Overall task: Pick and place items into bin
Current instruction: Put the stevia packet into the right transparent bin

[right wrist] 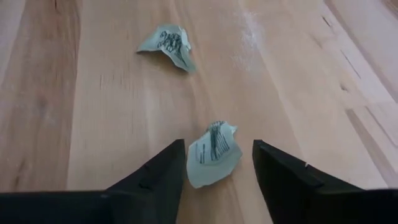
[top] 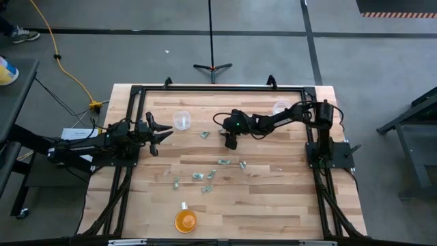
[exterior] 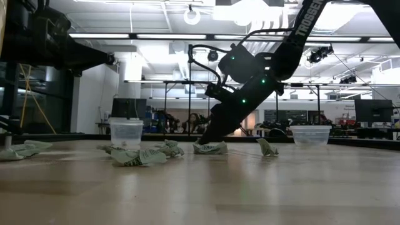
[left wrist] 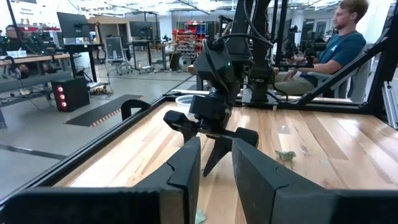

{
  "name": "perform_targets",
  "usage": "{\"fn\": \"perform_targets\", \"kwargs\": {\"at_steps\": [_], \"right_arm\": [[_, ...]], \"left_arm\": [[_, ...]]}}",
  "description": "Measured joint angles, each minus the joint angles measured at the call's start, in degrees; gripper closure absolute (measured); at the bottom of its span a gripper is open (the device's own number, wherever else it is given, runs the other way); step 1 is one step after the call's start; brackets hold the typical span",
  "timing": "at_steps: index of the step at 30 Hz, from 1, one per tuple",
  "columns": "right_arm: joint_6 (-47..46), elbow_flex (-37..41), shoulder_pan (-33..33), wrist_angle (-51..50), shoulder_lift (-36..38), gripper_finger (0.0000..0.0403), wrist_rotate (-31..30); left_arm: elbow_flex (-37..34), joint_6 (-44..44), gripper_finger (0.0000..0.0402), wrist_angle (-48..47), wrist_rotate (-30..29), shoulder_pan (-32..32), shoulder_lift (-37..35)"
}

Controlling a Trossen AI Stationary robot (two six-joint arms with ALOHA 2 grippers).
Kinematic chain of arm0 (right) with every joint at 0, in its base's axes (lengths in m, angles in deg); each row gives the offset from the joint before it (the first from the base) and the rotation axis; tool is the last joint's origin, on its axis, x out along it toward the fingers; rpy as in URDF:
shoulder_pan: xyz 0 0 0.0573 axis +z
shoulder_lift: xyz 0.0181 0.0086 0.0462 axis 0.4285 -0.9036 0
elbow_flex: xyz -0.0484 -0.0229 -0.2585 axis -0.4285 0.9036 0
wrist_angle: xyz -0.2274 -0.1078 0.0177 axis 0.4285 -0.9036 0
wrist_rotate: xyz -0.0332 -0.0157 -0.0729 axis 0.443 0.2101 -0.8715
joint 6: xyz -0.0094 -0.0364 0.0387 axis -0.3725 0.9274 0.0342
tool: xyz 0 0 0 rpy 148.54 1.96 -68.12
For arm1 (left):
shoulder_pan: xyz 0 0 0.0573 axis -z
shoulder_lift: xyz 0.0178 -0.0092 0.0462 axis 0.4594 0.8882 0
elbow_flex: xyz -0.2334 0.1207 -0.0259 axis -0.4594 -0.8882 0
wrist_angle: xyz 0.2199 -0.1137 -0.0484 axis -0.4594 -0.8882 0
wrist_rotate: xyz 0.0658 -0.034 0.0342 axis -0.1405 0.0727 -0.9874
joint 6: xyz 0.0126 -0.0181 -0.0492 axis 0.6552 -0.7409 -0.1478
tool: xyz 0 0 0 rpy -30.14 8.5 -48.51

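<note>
Several small pale-green crumpled pieces lie on the wooden table, most of them around its middle (top: 222, 162) (top: 198, 176). My right gripper (top: 230, 143) reaches in from the table's right and points down, open. Its fingers stand on either side of one piece (right wrist: 214, 152), which lies flat on the wood; the low view shows that piece under the fingertips (exterior: 210, 148). Another piece (right wrist: 168, 45) lies a little beyond it. My left gripper (top: 162, 134) is open and empty at the table's left and faces the right arm (left wrist: 211, 118).
A clear cup (top: 181, 120) stands at the far left of centre, and another (top: 280, 107) at the far right. An orange round cup (top: 186, 220) stands near the front edge. A black frame (top: 218, 87) borders the table. A person (left wrist: 339, 43) sits beyond it.
</note>
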Motion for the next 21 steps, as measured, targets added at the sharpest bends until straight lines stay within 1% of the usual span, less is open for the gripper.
{"fn": "perform_targets", "kwargs": {"at_steps": [9, 13, 15, 19, 21], "right_arm": [[-0.35, 0.0, 0.0, 0.44, 0.0, 0.0317, 1.34], [-3.08, 0.0, -0.11, 3.41, 0.07, 0.0371, 1.19], [-4.27, 0.0, -0.45, 4.03, 0.85, 0.0394, -0.1], [-4.47, 0.0, -2.03, 0.74, 5.29, 0.0394, -1.83], [-3.67, 0.0, -2.95, -2.72, 8.33, 0.04, -0.64]], "left_arm": [[0.0, -0.02, 0.0273, -0.29, 0.0, 0.0, 0.0], [0.0, -0.02, 0.0273, -0.29, 0.0, 0.0, 0.01], [0.0, -0.02, 0.0273, -0.29, 0.0, 0.0, 0.0], [0.0, -0.02, 0.0273, -0.29, 0.0, 0.0, 0.0], [0.0, -0.04, 0.0273, -0.29, 0.0, 0.0, 0.0]]}}
